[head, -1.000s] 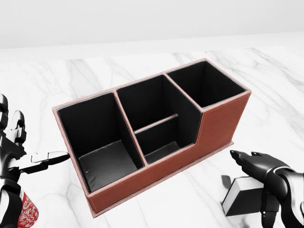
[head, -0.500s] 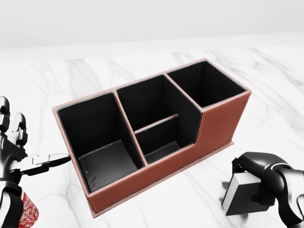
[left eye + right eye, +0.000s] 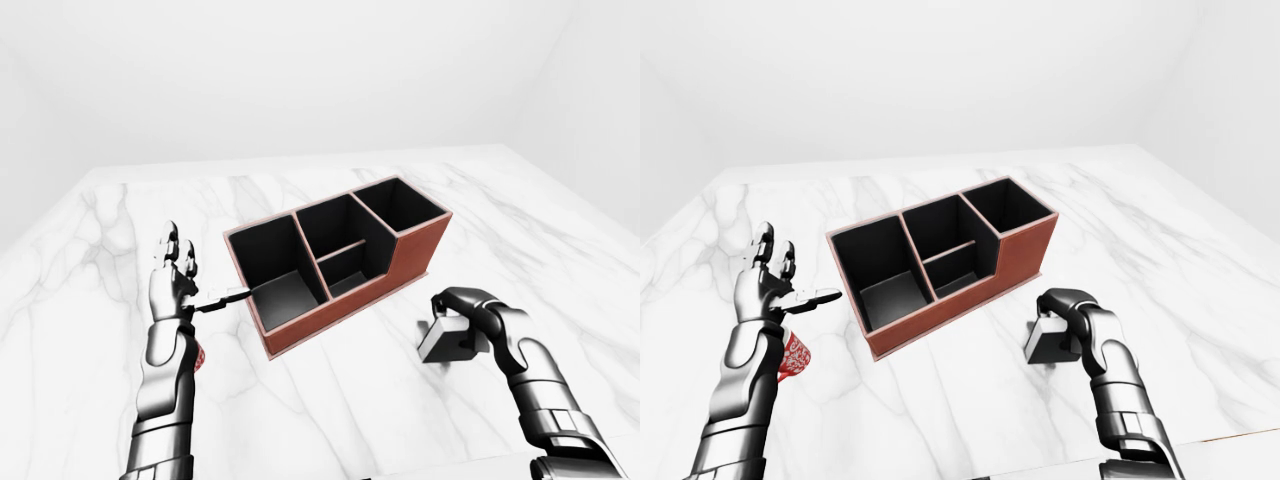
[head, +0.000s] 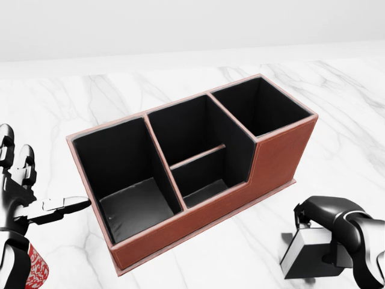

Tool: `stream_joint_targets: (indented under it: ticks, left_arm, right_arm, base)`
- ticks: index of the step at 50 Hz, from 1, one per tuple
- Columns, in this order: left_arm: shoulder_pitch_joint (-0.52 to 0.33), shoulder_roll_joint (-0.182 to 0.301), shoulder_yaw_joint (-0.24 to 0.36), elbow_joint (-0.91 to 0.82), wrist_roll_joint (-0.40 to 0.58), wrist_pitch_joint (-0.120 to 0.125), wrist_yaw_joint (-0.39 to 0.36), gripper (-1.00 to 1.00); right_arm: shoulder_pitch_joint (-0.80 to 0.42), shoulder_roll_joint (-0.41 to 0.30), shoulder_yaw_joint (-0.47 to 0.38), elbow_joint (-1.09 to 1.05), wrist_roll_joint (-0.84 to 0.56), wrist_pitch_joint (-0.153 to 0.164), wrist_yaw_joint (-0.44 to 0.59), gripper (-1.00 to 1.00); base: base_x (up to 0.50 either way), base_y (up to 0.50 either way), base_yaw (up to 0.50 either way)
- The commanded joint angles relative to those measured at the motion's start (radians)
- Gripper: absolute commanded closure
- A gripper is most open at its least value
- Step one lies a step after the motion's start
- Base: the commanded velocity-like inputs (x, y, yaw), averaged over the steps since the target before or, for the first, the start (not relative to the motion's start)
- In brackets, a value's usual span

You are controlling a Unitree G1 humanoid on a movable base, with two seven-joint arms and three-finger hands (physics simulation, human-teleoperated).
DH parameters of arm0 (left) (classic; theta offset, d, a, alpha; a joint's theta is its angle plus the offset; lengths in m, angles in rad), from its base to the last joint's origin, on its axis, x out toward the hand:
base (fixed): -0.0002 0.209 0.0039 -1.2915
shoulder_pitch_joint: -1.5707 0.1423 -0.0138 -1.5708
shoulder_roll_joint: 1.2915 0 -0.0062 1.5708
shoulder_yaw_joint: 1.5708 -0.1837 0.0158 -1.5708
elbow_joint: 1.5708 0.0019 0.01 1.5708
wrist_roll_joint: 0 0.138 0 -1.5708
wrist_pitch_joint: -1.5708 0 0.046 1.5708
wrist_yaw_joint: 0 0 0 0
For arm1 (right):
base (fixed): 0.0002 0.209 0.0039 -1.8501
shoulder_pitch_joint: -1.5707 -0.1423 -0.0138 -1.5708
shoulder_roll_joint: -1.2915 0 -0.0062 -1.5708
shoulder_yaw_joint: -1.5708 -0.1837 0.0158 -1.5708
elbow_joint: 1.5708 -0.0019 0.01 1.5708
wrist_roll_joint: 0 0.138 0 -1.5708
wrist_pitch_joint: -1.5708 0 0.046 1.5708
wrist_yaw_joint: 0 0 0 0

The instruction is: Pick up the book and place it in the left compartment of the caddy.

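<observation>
The caddy is a brown box with black lining, lying at an angle in the middle of the head view. Its left compartment holds nothing. At the bottom right the book, white with a dark cover, stands tilted on the marble. My right hand is shut on its top edge, fingers curled over it. My left hand is open at the left edge, thumb pointing at the caddy's left wall without touching it.
The white marble table stretches round the caddy; its edges show in the eye views. A red patterned object lies below my left forearm. Plain white walls stand behind.
My right hand's fingers, spread over the book a second ago, have curled shut on it, and the book has tilted and shifted slightly. The left hand dipped a little.
</observation>
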Motion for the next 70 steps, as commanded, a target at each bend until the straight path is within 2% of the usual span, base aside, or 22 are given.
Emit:
stream_joint_targets:
  ticks: [1, 4, 12, 31, 39, 44, 47, 55, 63, 64, 70]
  left_arm:
    - [0.001, -0.003, -0.002, 0.008, 0.001, -0.005, -0.002, -1.00]
    - [0.004, -0.003, -0.002, 0.003, 0.000, -0.004, -0.004, -1.00]
    - [0.006, 0.000, 0.003, -0.010, -0.006, 0.003, -0.005, -1.00]
    - [0.010, 0.003, 0.011, 0.002, -0.021, -0.008, -0.016, -1.00]
    - [0.018, -0.001, 0.012, 0.008, -0.032, -0.015, -0.019, -1.00]
    - [0.025, 0.003, 0.018, -0.019, -0.041, 0.002, -0.018, -1.00]
    - [0.028, 0.003, 0.022, -0.023, -0.042, 0.001, -0.020, -1.00]
    - [0.023, 0.007, 0.028, -0.005, -0.047, -0.009, -0.020, -1.00]
    - [0.023, 0.010, 0.027, -0.013, -0.044, -0.005, -0.020, -1.00]
    - [0.025, 0.012, 0.030, -0.023, -0.045, 0.002, -0.018, -1.00]
    - [0.029, 0.010, 0.033, -0.020, -0.041, -0.002, -0.017, -1.00]
  right_arm:
    - [0.033, 0.012, -0.027, -0.112, 0.014, 0.000, 0.080, 1.00]
    - [0.042, 0.021, -0.034, -0.164, 0.022, 0.000, 0.110, 1.00]
    - [0.041, 0.029, -0.055, -0.286, 0.041, 0.000, 0.111, 1.00]
    - [-0.011, 0.049, -0.079, -0.573, 0.090, 0.000, 0.111, 1.00]
    - [-0.038, 0.083, -0.051, -0.650, 0.113, 0.000, 0.111, 1.00]
    - [-0.086, 0.104, -0.023, -0.663, 0.121, 0.000, 0.111, 1.00]
    - [-0.114, 0.118, -0.009, -0.666, 0.128, 0.000, 0.111, 1.00]
    - [-0.165, 0.158, 0.039, -0.650, 0.132, 0.000, 0.111, 1.00]
    - [-0.215, 0.221, 0.089, -0.624, 0.139, 0.000, 0.111, 1.00]
    - [-0.225, 0.233, 0.101, -0.615, 0.140, 0.000, 0.111, 1.00]
    - [-0.276, 0.272, 0.130, -0.564, 0.142, 0.000, 0.111, 1.00]
  base:
    - [0.00, 0.00, 0.00]
    - [0.00, 0.00, 0.00]
    - [0.00, 0.00, 0.00]
    - [0.00, 0.00, 0.00]
    - [0.00, 0.00, 0.00]
    - [0.00, 0.00, 0.00]
    - [0.00, 0.00, 0.00]
    - [0.00, 0.00, 0.00]
    - [0.00, 0.00, 0.00]
    - [0.00, 0.00, 0.00]
    - [0.00, 0.00, 0.00]
